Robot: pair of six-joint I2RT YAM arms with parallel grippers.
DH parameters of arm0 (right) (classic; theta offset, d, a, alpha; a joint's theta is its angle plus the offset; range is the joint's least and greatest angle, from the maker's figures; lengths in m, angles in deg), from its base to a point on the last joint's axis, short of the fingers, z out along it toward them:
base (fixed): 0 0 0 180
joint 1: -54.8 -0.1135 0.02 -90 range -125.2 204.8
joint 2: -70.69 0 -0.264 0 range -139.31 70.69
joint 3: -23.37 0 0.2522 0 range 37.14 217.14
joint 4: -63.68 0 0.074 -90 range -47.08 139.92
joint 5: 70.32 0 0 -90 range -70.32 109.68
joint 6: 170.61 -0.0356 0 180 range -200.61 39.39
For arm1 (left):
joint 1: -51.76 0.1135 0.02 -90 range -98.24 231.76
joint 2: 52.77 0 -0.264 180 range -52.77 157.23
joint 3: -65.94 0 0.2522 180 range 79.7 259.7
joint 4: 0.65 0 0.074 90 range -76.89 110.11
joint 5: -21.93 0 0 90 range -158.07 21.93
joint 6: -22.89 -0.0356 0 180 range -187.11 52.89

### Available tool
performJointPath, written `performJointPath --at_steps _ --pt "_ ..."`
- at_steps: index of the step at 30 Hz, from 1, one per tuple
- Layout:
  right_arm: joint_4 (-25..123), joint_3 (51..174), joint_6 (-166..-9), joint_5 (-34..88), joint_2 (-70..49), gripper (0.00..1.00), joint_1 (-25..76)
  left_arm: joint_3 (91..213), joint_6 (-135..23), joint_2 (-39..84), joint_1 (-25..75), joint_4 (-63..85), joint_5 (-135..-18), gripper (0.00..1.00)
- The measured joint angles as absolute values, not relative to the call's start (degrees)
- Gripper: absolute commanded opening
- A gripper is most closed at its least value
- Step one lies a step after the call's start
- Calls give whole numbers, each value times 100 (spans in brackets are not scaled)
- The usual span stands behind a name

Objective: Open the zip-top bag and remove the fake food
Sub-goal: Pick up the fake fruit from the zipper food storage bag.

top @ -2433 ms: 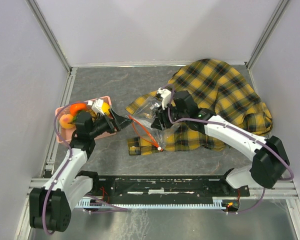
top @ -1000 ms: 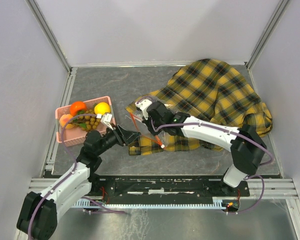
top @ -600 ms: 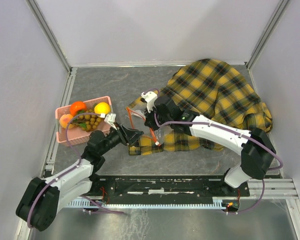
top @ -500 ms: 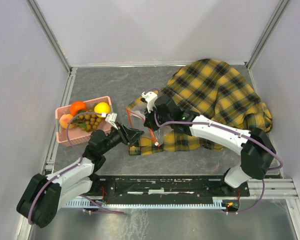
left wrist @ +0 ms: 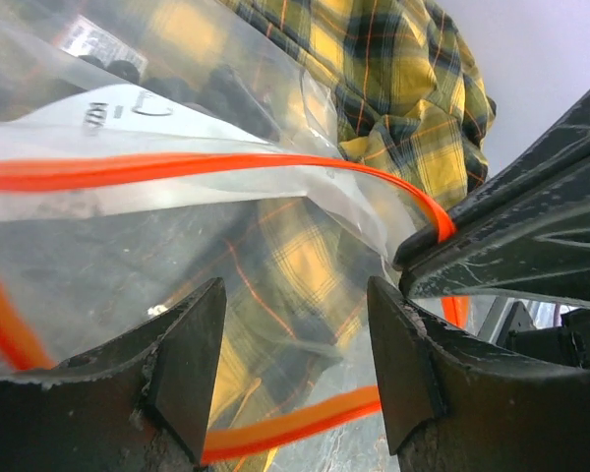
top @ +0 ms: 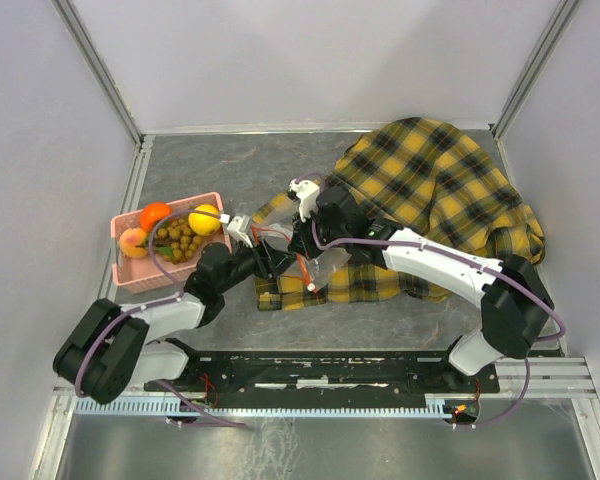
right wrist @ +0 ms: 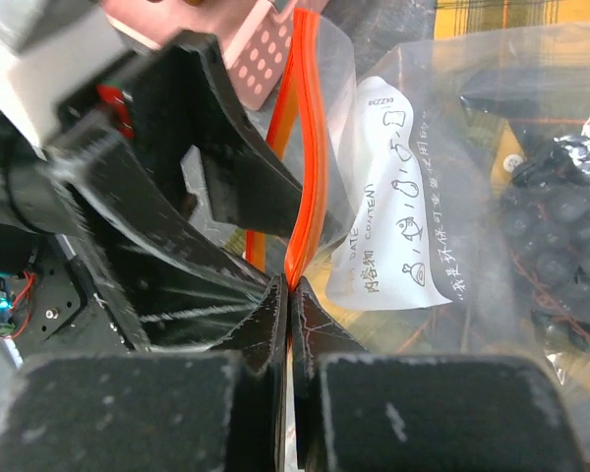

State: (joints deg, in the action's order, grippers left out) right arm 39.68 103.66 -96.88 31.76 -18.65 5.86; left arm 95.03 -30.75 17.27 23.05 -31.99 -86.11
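Since a second ago, we note the left gripper (top: 276, 262) has pushed rightward off the pink basket's (top: 132, 277) side and up to the zip-top bag (left wrist: 177, 226). Its jaws stand spread at the bag's mouth, with clear film and two runs of the orange zip strip (right wrist: 310, 147) showing between the fingers. We cannot tell whether either finger is inside the mouth.

Just beyond, the right gripper (top: 300, 246) has its jaws pressed together, pinching the zip strip. A white label (right wrist: 388, 197) sits on the film beside that pinch. Dark berries (right wrist: 560, 226) lie inside the bag.

The bag rests on the near left edge of the plaid cloth (top: 440, 190), which is heaped over the right half of the table (top: 210, 170).

To the left, the rest of the fake food (top: 180, 236) lies in the pink basket: a grape bunch, an orange fruit, a yellow one and a peach-coloured one.
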Motion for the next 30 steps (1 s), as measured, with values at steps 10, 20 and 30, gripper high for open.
performJointPath --at_steps 10,20,30 --pt "4285 10285 -9739 3569 -1828 18 743 9805 -3182 2849 1984 -3682 -8368 71" --pt "4514 9832 -9916 4063 -1382 48 1176 9818 -3112 3225 1980 -4100 -8104 70" --pt "4558 9690 -10189 3831 -1336 55 2452 9855 -3108 3413 1980 -4198 -8016 71"
